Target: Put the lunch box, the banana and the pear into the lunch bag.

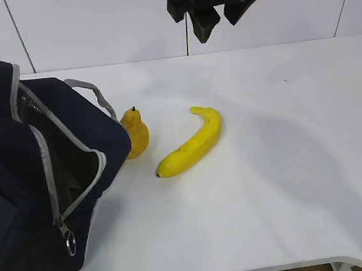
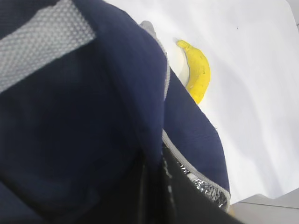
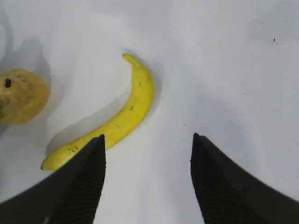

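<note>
Yellow banana [image 3: 119, 120] lies at eleven o'clock from my right gripper [image 3: 148, 175], jaws spread wide and empty, its long axis running seven-to-one.

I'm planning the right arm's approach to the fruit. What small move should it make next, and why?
Probably lower the right gripper toward the banana. Its jaws are open and empty, high above the table, while the banana lies free beside the pear, outside the lunch bag.
</note>
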